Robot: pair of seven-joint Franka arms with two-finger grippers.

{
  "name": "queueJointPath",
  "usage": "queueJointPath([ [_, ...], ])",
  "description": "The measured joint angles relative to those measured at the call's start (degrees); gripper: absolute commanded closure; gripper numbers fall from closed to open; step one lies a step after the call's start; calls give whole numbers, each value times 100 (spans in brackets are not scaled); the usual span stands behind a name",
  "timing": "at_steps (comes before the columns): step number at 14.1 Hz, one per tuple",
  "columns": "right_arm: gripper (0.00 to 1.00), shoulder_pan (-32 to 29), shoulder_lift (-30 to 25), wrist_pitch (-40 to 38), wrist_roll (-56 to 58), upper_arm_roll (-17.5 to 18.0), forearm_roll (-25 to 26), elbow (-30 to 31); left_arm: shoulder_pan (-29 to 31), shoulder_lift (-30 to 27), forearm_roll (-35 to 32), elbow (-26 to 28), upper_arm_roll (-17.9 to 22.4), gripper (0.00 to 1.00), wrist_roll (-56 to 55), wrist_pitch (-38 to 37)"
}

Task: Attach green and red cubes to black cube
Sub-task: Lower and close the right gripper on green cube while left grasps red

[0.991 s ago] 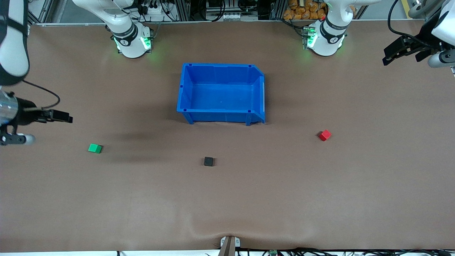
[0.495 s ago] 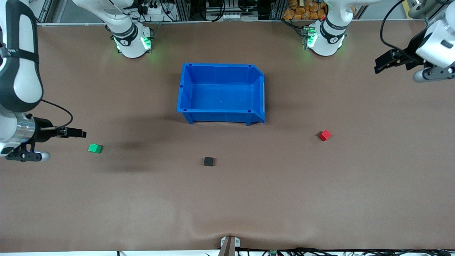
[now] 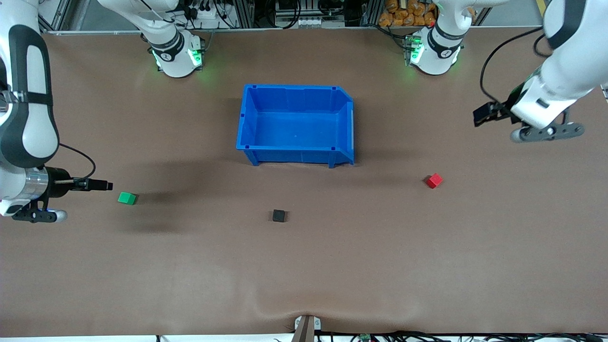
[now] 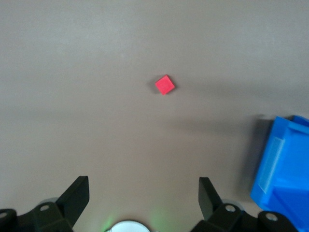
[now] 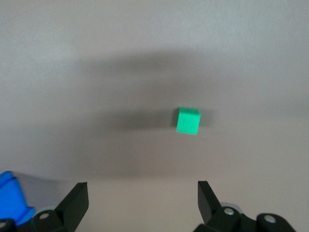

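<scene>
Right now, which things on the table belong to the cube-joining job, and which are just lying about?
Job:
green cube
red cube
black cube
right gripper, open, beside the green cube
left gripper, open, over bare table

Lying about:
blue bin

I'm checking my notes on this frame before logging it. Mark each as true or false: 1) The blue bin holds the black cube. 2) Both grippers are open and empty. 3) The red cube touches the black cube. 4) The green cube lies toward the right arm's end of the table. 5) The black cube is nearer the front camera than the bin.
1) False: the blue bin looks empty; the black cube sits on the table.
2) True: the left gripper and the right gripper both hold nothing.
3) False: the red cube lies well apart from it.
4) True: the green cube is there.
5) True.
</scene>
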State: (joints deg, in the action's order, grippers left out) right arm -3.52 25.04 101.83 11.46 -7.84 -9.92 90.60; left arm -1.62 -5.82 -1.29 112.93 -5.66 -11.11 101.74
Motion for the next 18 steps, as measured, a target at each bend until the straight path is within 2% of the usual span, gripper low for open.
queueJointPath([
  [3, 0, -13, 162, 402, 142, 5, 3, 191, 188, 233, 0, 683, 11, 0, -13, 914],
  [6, 0, -13, 244, 1154, 158, 6, 7, 734, 411, 687, 3, 1025, 27, 0, -170, 1632],
  [10, 0, -92, 250, 1587, 160, -18, 7, 1134, 432, 1278, 7, 1045, 1, 0, -1341, 2083],
  [15, 0, -102, 235, 3196, 199, 24, 28, 2218, 399, 1912, 9, 994, -29, 0, -2605, 2603],
  [18, 0, -71, 236, 3391, 199, 55, 34, 2370, 391, 2177, 11, 869, -118, 0, -3307, 2652],
])
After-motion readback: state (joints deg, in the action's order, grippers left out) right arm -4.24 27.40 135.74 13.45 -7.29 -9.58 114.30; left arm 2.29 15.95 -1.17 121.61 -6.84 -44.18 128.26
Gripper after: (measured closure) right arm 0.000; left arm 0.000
